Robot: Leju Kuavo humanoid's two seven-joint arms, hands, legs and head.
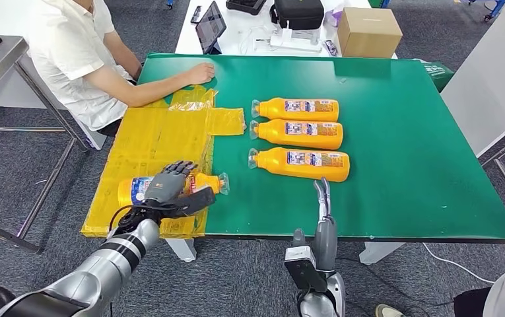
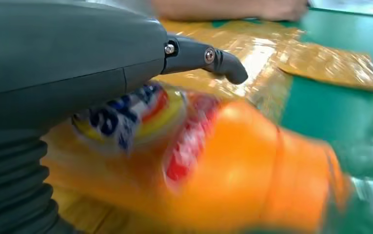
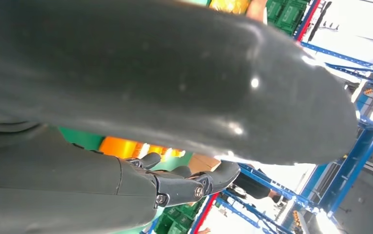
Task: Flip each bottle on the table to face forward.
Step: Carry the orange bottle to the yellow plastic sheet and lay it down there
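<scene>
A: How does the near-left bottle (image 1: pixel 170 186) look?
B: Orange, lying sideways on the yellow sheet (image 1: pixel 150 142), clear cap pointing right, colourful label showing; the left hand (image 1: pixel 170 188) is open just over it.
A: And the others?
B: Three bottles (image 1: pixel 299 139) lie mid tabletop (image 1: pixel 408 145), caps left. The right hand (image 1: pixel 323 205) holds nothing, fingers straight
</scene>
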